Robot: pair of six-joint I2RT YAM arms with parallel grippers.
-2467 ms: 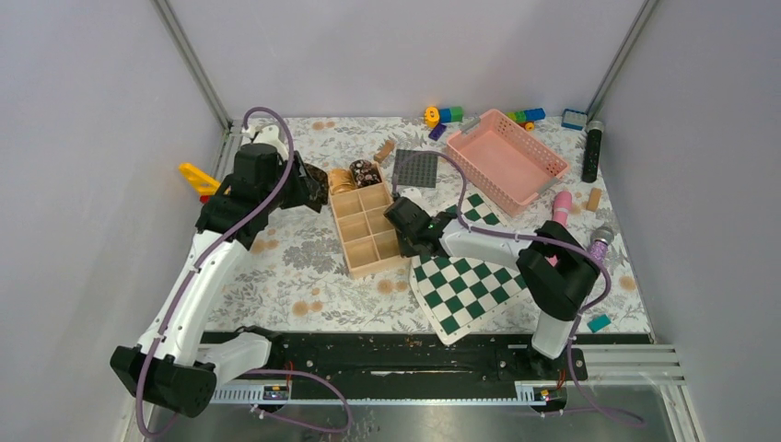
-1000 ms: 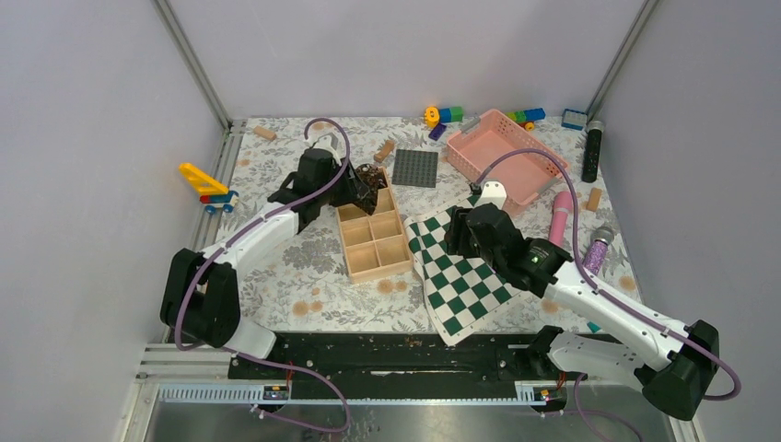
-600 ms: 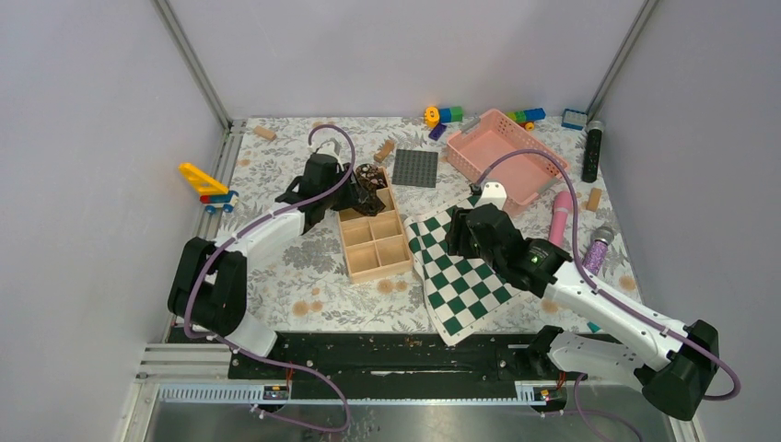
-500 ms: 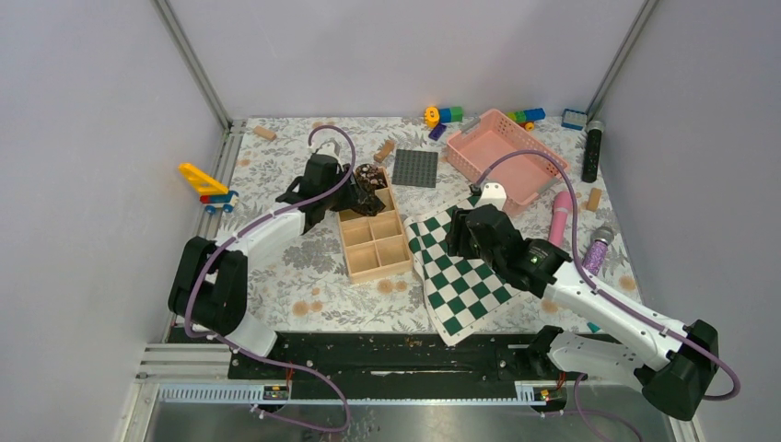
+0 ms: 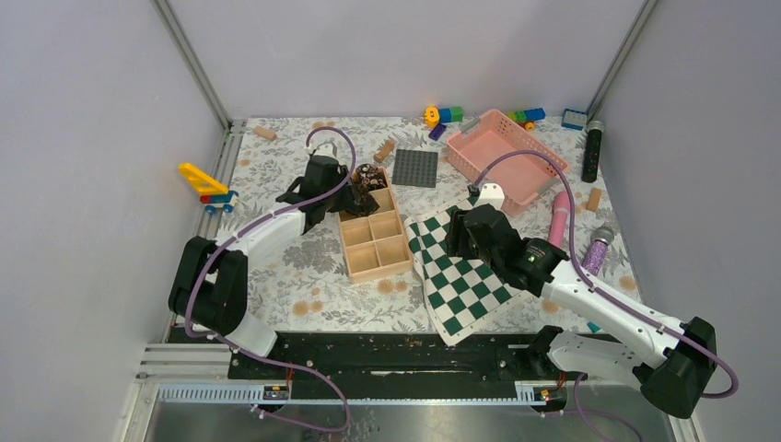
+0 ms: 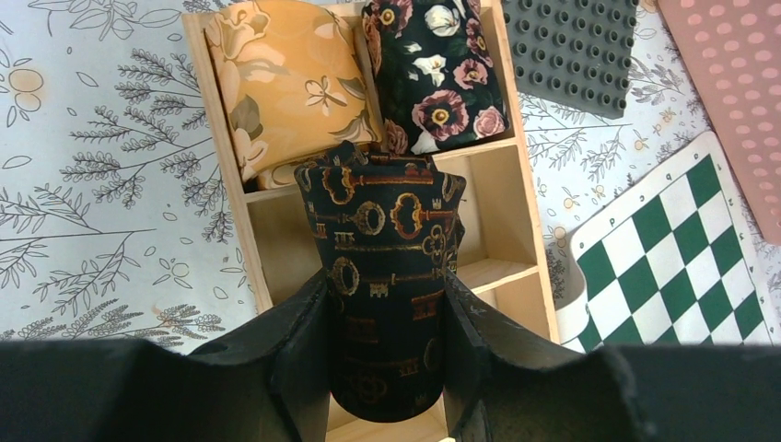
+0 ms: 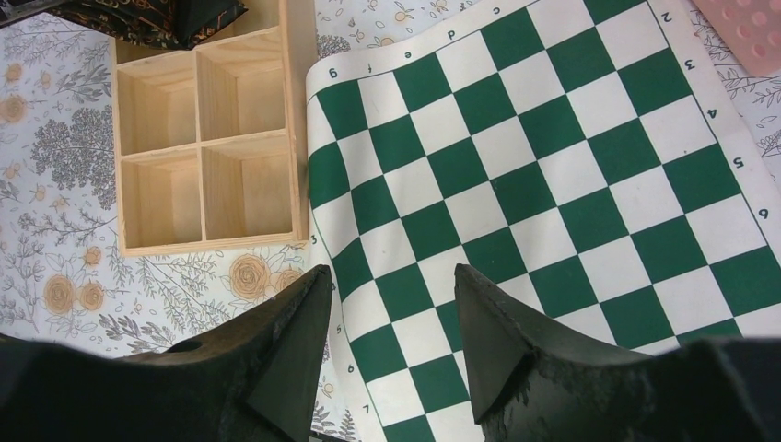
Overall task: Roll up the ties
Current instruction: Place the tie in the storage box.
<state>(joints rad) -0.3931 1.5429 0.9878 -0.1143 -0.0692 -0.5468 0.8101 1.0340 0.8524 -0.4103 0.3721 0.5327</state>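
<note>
One rolled key-print tie (image 6: 382, 216) is sitting clamped in L gripper (image 6: 385, 318) over divided wooden box (image 6: 527, 221): soft, light, prob uncoiling unless pinched across its sides. R gripper (image 7: 387, 308) is gaping, empty.

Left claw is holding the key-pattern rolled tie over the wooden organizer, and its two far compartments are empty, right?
No. The left claw does hold the key-pattern rolled tie over the wooden organizer, but its two far compartments are filled: the left wrist view shows a golden-tan rolled tie in one and a dark floral rolled tie in the other.
</note>
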